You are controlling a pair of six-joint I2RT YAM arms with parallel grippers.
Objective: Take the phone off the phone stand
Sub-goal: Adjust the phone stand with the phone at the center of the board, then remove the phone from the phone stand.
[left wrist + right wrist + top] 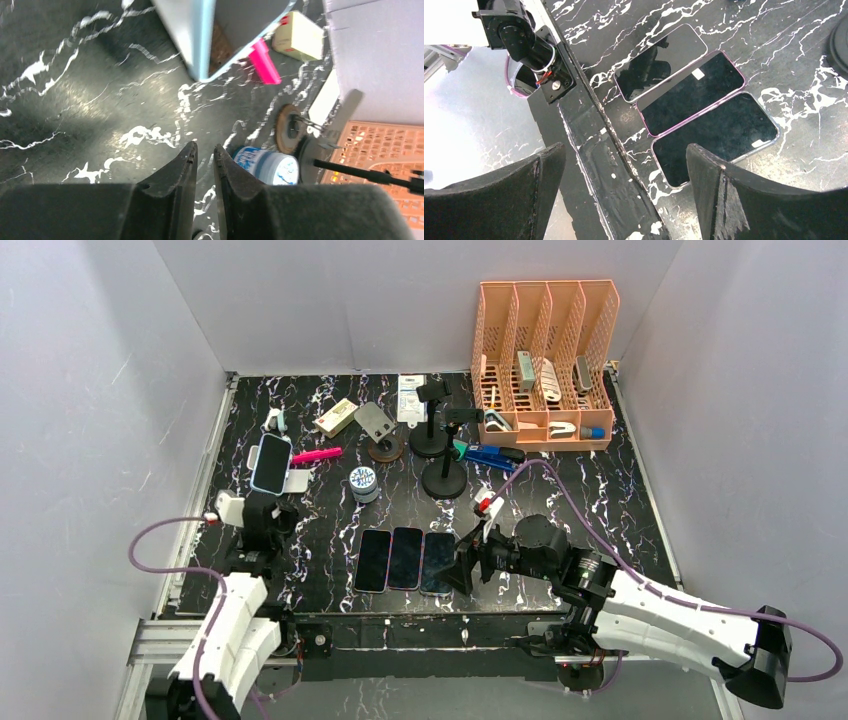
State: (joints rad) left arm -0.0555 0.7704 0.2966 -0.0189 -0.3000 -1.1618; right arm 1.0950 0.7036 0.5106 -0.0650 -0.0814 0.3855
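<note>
Left claw (205, 148) sits barely parted, empty — too narrow for the blue phone (270, 462), so a nudge could topple its stand (297, 481). Right claw (624, 150) gapes wide, empty.

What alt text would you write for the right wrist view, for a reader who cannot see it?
Three phones lie flat, side by side, on a black marbled table near its front edge. The right pincer stands wide open in the foreground, holding nothing.
</note>
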